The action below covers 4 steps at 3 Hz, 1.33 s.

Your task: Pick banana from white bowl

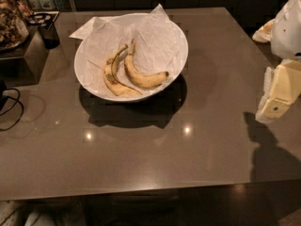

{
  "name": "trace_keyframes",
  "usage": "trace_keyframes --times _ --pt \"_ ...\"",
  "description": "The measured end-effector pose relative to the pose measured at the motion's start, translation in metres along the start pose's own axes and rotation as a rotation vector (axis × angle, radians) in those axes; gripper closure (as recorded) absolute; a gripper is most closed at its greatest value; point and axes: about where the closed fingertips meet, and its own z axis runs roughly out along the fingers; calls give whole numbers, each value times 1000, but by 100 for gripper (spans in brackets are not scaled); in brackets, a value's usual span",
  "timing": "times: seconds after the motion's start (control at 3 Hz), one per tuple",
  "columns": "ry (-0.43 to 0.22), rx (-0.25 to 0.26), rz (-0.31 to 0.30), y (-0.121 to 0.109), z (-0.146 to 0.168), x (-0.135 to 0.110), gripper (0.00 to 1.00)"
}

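The white bowl (175, 32) stands on the back left part of the brown table, lined with crinkled white paper. Two bananas lie in it side by side. The banana (142, 76) is the plumper, cleaner yellow one on the right, with a dark tip pointing right and a thin stem pointing up. A thinner, brown-spotted banana (114, 78) lies to its left. My gripper (277, 95) is at the right edge of the view, well to the right of the bowl and apart from it, above the table's right side.
The glossy brown table (141, 149) reflects ceiling lights. A dark box with a black cup (48, 32) and cluttered items stand at the back left. A black cable (11, 107) lies at the left edge. The table's front edge runs along the bottom.
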Motion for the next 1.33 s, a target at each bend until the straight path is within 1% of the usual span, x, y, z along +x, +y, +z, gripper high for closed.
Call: trace_keyframes --times 0.33,0.67,1.0,1.33 --pt "0 0 0 0 0 0 0" --pt "-27 -32 33 -5 -3 -13 0" --pt "-51 -93 43 -18 -1 -44 0" --pt "-45 -131 -23 -27 9 -87 0"
